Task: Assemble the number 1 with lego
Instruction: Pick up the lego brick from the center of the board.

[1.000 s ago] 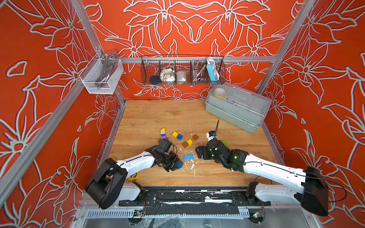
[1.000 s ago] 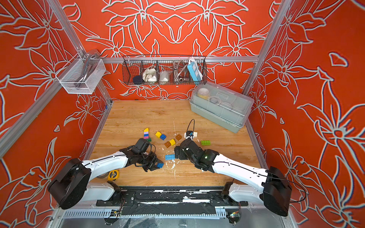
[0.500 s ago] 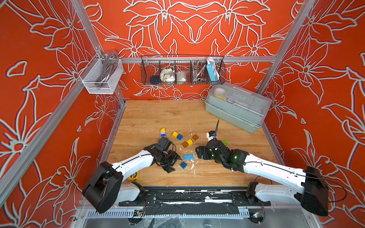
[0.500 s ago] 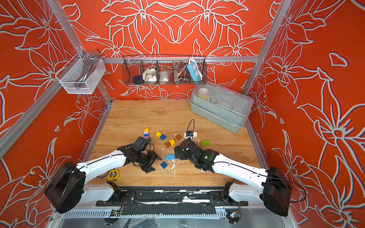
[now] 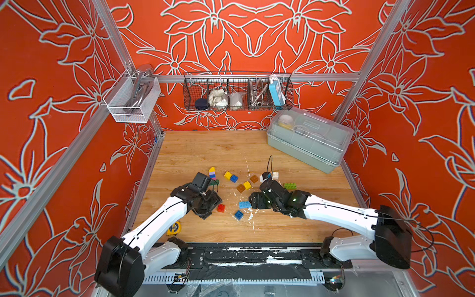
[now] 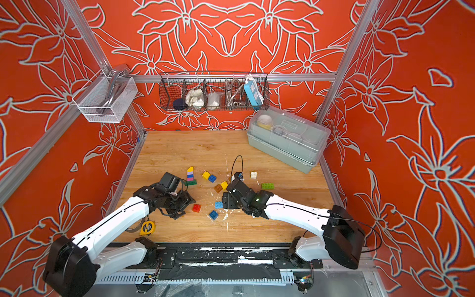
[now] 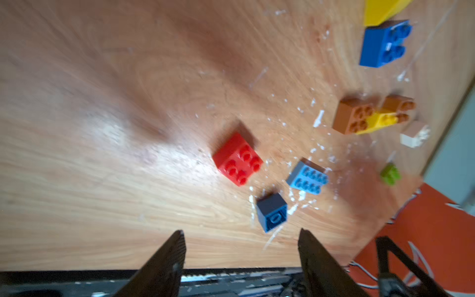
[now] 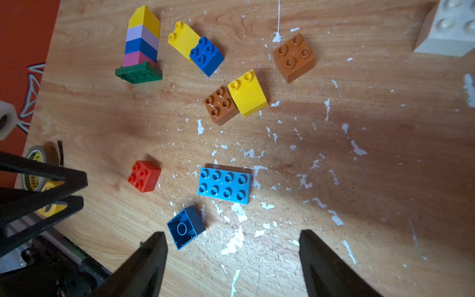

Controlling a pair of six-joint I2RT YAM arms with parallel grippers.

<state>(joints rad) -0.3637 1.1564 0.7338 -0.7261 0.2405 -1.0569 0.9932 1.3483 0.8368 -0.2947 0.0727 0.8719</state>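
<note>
Lego column (image 5: 212, 174) lying flat, pointing rearward

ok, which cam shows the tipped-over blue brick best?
Right wrist: the tipped blue brick is sharp and close, hollow underside showing. Left wrist shows it too, but blurred. In both top views it is a small blue speck.
</note>
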